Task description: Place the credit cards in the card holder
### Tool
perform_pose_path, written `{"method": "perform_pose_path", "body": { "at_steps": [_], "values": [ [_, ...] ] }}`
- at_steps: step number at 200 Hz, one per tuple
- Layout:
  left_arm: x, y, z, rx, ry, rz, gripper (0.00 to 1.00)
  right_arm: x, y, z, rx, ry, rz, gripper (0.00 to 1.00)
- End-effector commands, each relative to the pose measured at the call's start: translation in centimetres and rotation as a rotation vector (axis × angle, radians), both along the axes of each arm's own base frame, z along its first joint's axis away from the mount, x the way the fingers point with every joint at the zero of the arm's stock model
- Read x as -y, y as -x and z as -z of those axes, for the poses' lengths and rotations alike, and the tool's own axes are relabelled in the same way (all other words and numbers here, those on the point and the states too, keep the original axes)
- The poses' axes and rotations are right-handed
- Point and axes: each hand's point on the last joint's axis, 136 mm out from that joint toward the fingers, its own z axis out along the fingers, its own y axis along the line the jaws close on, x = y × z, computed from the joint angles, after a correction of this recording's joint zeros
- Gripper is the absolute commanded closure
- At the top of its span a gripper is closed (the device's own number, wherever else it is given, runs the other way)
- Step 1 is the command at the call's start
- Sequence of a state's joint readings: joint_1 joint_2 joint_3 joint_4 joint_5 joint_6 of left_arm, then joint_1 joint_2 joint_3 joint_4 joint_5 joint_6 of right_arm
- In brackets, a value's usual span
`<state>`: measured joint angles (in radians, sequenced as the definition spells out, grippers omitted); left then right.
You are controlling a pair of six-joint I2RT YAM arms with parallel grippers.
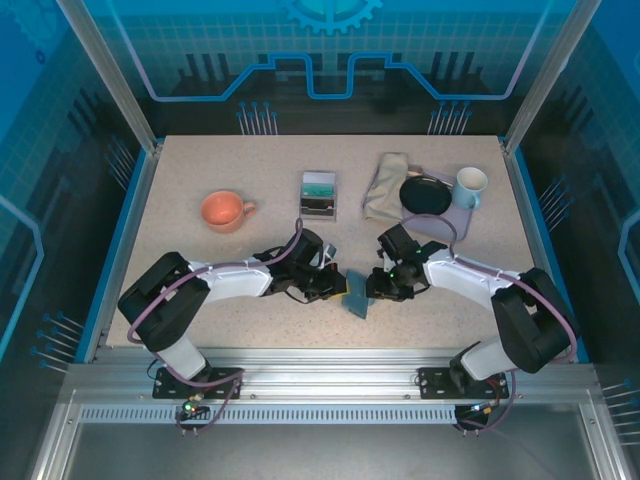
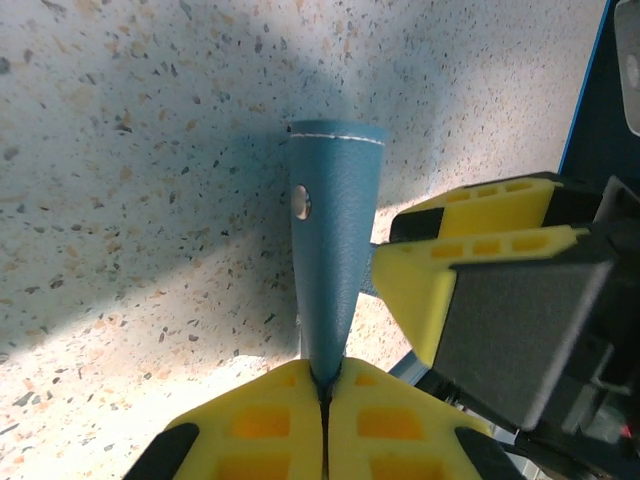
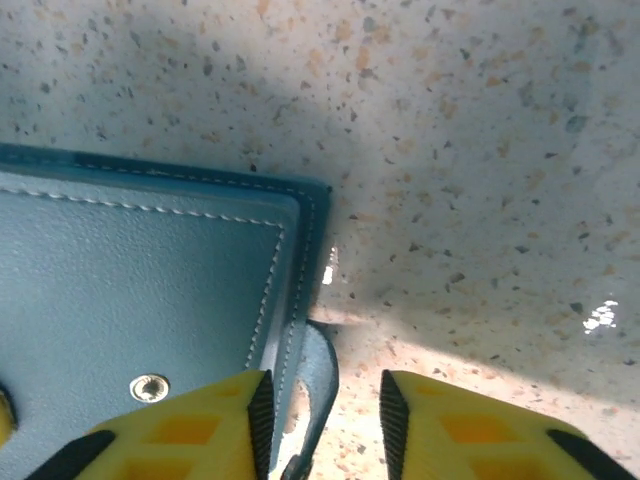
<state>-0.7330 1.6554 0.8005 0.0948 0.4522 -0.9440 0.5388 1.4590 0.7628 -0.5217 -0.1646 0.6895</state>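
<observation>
Left wrist view confirms my left gripper (image 2: 322,385) clenched on the wallet (image 2: 335,240), standing it on edge mid-table (image 1: 260,335), presumably so my right gripper (image 3: 325,412), jaws apart astride its snap tab (image 3: 320,360), can open it, while cards (image 1: 320,185) wait in the far tray (image 1: 320,215).

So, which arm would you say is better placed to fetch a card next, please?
Right, probably: the left claw is shut on the card holder, while the right claw stands partly open astride the snap tab, holding nothing yet.
</observation>
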Motion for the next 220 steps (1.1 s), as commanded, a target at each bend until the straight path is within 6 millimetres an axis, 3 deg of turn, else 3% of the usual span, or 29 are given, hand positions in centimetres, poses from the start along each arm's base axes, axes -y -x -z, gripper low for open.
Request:
{"method": "perform_pose_path", "body": {
  "at_steps": [1, 13, 24, 35, 41, 75, 106, 163, 189, 206, 220],
  "values": [
    [-0.5, -0.5, -0.6, 0.021, -0.012, -0.033, 0.94, 0.1, 0.6, -0.4, 0.004, -0.001, -0.017, 0.77],
    [-1.4, -0.5, -0.1, 0.026, -0.076, -0.04, 0.69, 0.0, 0.7, -1.1, 0.027, -0.018, -0.028, 0.83],
    [-2.8, -0.5, 0.4, 0.04, -0.165, -0.055, 0.62, -0.3, 0.5, -2.0, 0.06, -0.048, -0.037, 0.86],
    [-4.4, -0.5, 0.7, 0.053, -0.252, -0.079, 0.44, -0.9, 0.2, -3.2, 0.096, -0.093, -0.049, 0.87],
    [-4.9, -0.4, 0.7, 0.06, -0.273, -0.081, 0.41, -1.4, 0.0, -3.9, 0.114, -0.127, -0.06, 0.87],
    [-4.8, -0.1, -1.2, 0.106, -0.243, -0.051, 0.33, -4.2, -0.5, -7.2, 0.153, -0.3, -0.117, 0.86],
    [-3.5, -0.5, -2.9, 0.133, -0.195, -0.006, 0.3, -5.2, -0.8, -8.3, 0.157, -0.353, -0.127, 0.86],
    [-2.8, -0.7, -1.4, 0.069, -0.232, 0.016, 0.32, -6.2, -0.8, -9.3, 0.16, -0.426, -0.138, 0.85],
    [-2.8, -0.8, -1.4, 0.068, -0.243, 0.013, 0.33, -4.9, -0.5, -7.1, 0.105, -0.323, -0.112, 0.8],
    [-3.8, -1.2, -1.6, 0.092, -0.286, -0.023, 0.32, -2.8, -0.6, -4.8, 0.069, -0.166, -0.095, 0.68],
    [-5.6, -1.7, -1.9, 0.106, -0.348, -0.078, 0.28, -1.6, -1.2, -4.4, 0.067, -0.089, -0.096, 0.57]
  ]
}}
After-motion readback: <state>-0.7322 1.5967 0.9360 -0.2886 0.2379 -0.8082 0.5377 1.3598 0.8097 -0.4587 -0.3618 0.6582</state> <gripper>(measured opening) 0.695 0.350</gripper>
